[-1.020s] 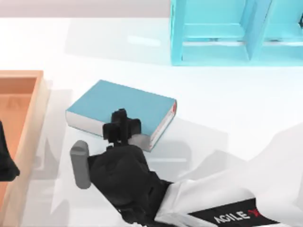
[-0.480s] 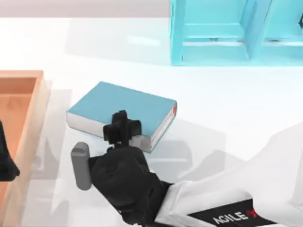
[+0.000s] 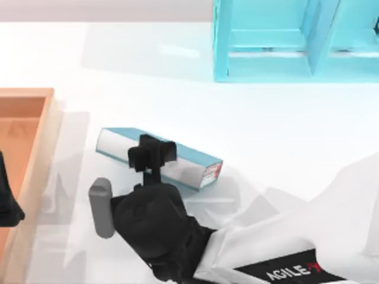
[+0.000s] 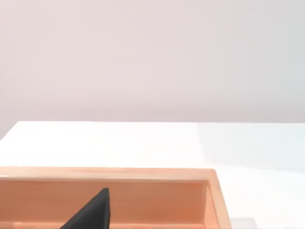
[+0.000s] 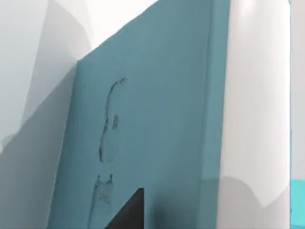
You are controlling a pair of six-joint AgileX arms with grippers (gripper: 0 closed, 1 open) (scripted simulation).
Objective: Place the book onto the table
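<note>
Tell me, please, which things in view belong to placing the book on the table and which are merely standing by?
Part of the job:
- book, tilted up on edge
- right gripper, clamped on the book
- table

Standing by:
- wooden tray at the table's left
- light-blue shelf unit
- left gripper, parked over the tray

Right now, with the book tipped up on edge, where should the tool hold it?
Across its thickness at the long page edge, coming from the table's near side. The book is tilted, white pages facing up, and the right tool sits there already.
</note>
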